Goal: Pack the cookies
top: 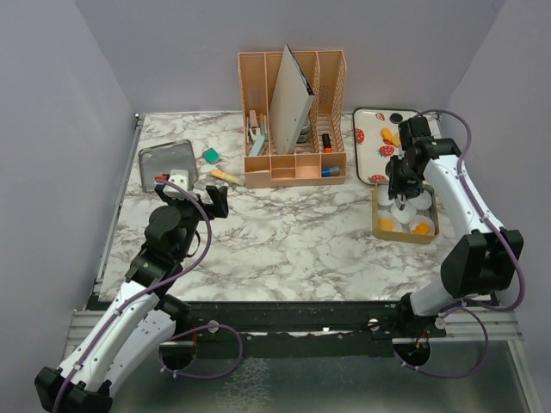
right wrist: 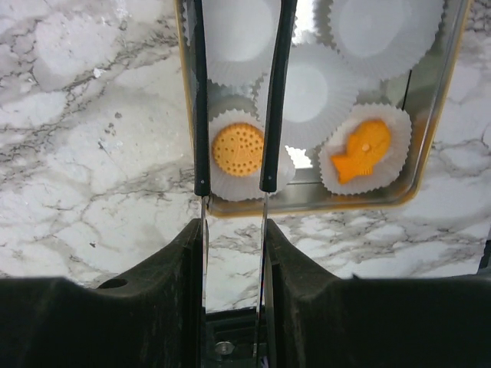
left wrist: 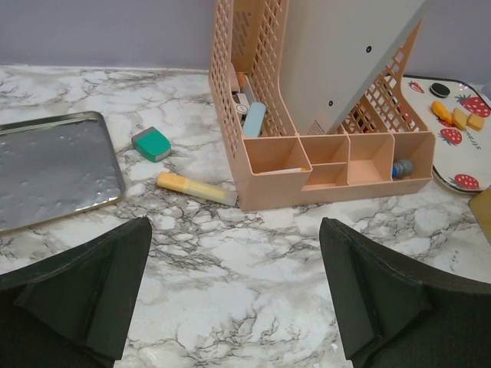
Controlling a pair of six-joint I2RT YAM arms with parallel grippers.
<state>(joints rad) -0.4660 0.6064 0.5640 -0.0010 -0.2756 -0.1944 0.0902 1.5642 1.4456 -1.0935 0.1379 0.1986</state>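
Right wrist view gives you the right end effector (right wrist: 234, 189) hanging over the gold tin (right wrist: 307, 205), its two thin fingers set narrow, about one biscuit apart. A round cookie (right wrist: 236, 149) sits in a white paper cup (right wrist: 303, 92) directly between those fingers. You cannot tell from here whether the pads pinch it or merely frame it from above. A fish-shaped cookie (right wrist: 364, 151) lies in the neighbouring cup, and the other cups look bare.

What your next move turns on is where the unpacked cookies (top: 389, 136) lie. They are on the strawberry plate (top: 370, 163), just beyond the tin on its far side, away from the arm bases. So from the right end effector you go straight outward, not sideways. One of the pieces looks elongated and seems to lie on a diagonal across the plate, so I would turn the wrist to close across its short side.

The right arm is clearly the nearer one. The left end effector (left wrist: 234, 284) is spread wide and holds nothing, well apart across the desk (top: 284, 241), with the pink organizer (top: 293, 120) between it and the plate.
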